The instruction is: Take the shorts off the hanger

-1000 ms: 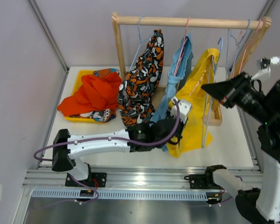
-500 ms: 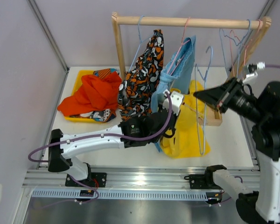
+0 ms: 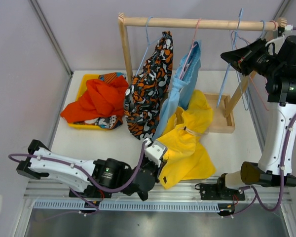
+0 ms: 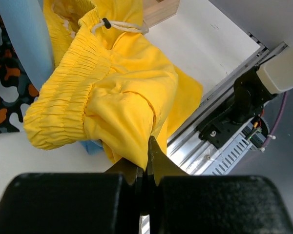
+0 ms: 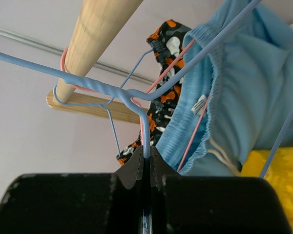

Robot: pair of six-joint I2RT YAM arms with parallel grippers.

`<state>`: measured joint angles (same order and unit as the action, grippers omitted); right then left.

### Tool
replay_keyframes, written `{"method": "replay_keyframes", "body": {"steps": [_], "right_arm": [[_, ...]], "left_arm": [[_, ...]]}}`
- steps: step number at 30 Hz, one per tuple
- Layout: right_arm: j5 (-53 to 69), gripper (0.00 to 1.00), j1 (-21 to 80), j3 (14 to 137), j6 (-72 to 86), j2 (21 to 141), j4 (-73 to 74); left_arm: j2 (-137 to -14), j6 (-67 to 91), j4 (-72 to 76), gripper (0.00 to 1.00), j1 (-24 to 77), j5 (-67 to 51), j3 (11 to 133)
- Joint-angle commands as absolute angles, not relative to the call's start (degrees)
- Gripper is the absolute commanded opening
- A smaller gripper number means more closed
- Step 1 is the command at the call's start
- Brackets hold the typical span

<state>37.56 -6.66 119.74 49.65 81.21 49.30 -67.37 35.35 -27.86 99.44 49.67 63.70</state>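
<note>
We judge the step in hand to be clearing the yellow shorts away from the rack now that they are off their wire; the left gripper is clenched on a fold of the yellow cloth, the jaws pressed together with the fabric bunched just ahead of them; most of the pair lies crumpled on the table near the front edge, its elastic waistband and drawstring on the far side of the pinch, touching the lower end of the light blue shorts.

To do this well we would keep the pinch firm and lift before travelling, so the loose yellow mass does not drag the light blue pair or catch the rack's foot; a grip on one fold alone may slip, so a slow, steady pull suits it.

The right gripper is high by the wooden rail, closed tight on the neck of a bare blue hanger; its hook seems to loop the rail, though we cannot be sure; we would seat it fully before letting go.

The blotch-print shorts and the light blue pair hang on the rail, well apart from both claws; the red-orange shorts lie heaped in the yellow tray at the left.
</note>
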Motion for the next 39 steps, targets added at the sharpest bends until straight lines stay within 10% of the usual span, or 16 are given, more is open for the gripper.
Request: {"method": "replay_keyframes", "body": {"steps": [1,18,24,39], "right_arm": [[38.5,0.0,-7.9,122.6,48.3,81.6,46.1],[38.5,0.07,-7.8,100.9,46.2,69.4,42.4],[38.1,0.96,-7.9,99.3,44.7,65.6,44.4],[35.9,0.99,-7.9,103.2,40.7,55.3,54.5]], "left_arm": [[-65.9,44.5,-34.3,0.0,103.4,57.3,64.5],[-61.9,34.4,-42.8,0.0,99.1,63.7,76.8],[-58.0,32.0,-49.5,0.0,94.8,66.4,81.0],[-57.8,34.9,-81.6,0.0,81.1,71.1,103.2]]}}
